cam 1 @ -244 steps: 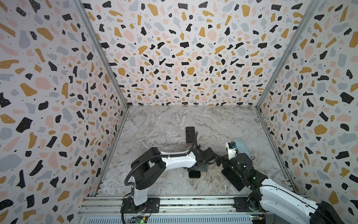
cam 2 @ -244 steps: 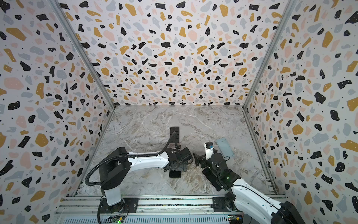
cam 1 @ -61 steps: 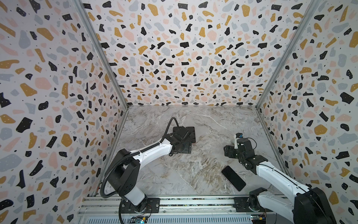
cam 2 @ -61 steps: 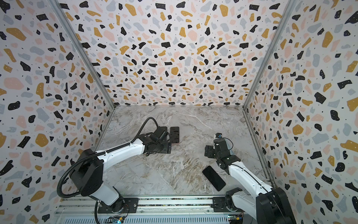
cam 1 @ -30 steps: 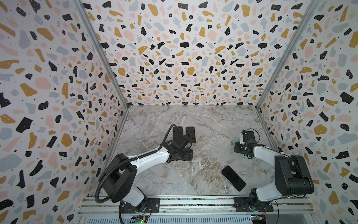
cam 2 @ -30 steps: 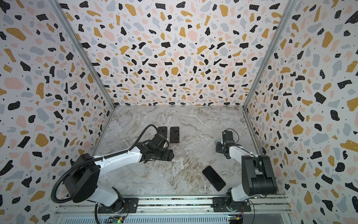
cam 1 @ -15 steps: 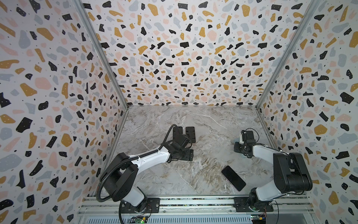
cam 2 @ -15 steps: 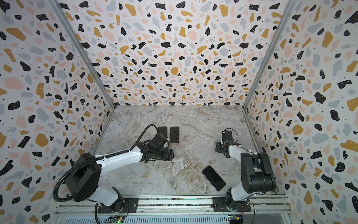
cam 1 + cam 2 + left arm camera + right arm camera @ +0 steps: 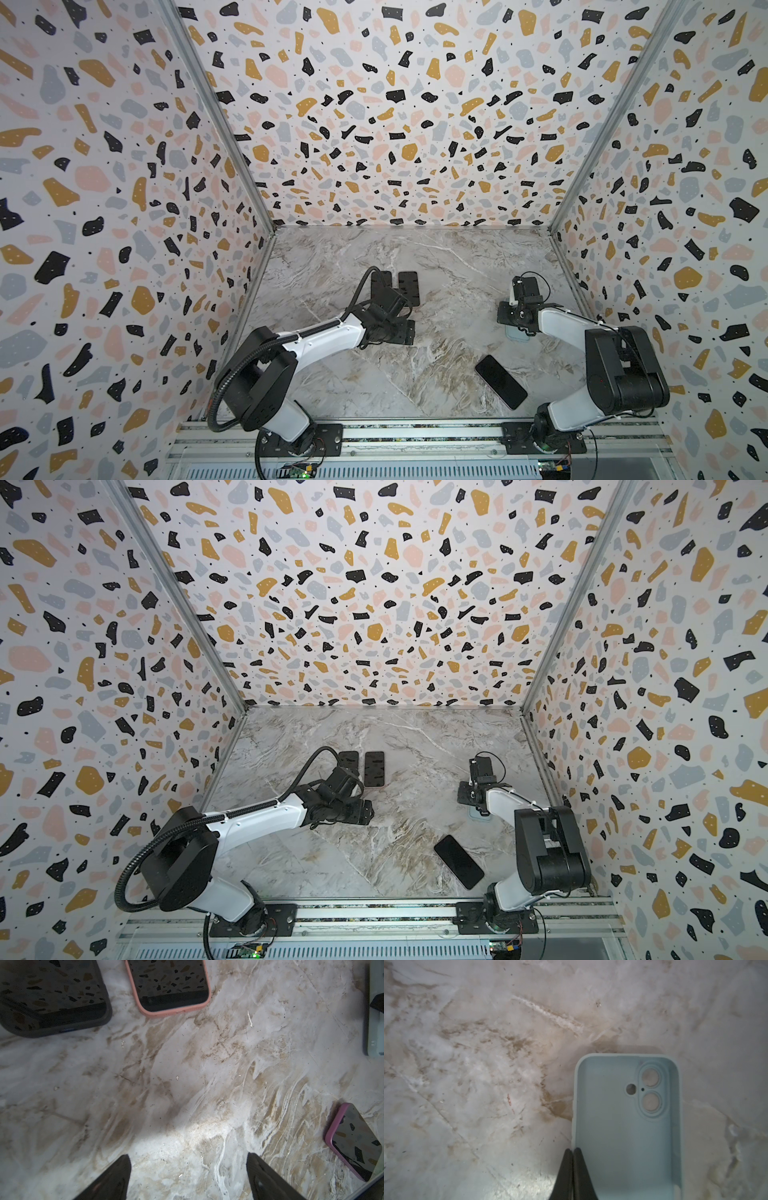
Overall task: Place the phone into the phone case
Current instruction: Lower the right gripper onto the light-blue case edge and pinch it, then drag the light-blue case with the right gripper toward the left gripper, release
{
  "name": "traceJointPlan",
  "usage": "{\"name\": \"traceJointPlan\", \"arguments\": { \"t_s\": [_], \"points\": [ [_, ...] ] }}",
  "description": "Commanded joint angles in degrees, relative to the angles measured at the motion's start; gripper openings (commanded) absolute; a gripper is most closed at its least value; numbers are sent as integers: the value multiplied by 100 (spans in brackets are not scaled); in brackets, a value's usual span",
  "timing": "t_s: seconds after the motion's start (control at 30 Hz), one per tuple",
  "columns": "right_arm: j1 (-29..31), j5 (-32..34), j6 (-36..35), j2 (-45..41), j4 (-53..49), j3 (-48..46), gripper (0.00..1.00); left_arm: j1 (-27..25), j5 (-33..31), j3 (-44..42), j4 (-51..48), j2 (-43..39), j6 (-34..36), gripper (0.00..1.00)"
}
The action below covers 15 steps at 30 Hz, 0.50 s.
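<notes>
The phone (image 9: 500, 381) (image 9: 458, 861) lies flat and slanted near the table's front, screen up; its purple edge shows in the left wrist view (image 9: 357, 1142). The light blue phone case (image 9: 627, 1126) lies open side up by the right wall, mostly hidden under my right arm in both top views (image 9: 517, 336) (image 9: 480, 814). My right gripper (image 9: 572, 1150) is shut on the case's long side wall, one finger inside and one outside. My left gripper (image 9: 188, 1165) (image 9: 401, 331) hangs open over bare table left of centre, nothing between its fingers.
Two other phones in cases lie side by side behind the left gripper: a dark case (image 9: 381, 282) (image 9: 52, 997) and a pink case (image 9: 408, 287) (image 9: 170, 985). The speckled walls enclose the marble table (image 9: 436, 257) on three sides; the right wall is close to the blue case.
My right gripper's jaws have closed onto the wall of the blue case. My right arm has moved and come down, my left arm has moved only a little, and the phone lies where it was.
</notes>
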Motion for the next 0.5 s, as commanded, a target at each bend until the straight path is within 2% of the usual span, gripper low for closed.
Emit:
{"name": "traceJointPlan", "arguments": {
  "t_s": [0.0,0.17,0.47],
  "points": [
    [253,168,113,-195,-408,267,2,9,-60,74,35,63,-54,87],
    [985,221,365,-632,-924,393,2,18,-56,-24,12,-78,-117,87],
    [2988,181,1510,-1104,-1331,366,3,46,-87,-415,158,-293,-263,87]
  ]
}}
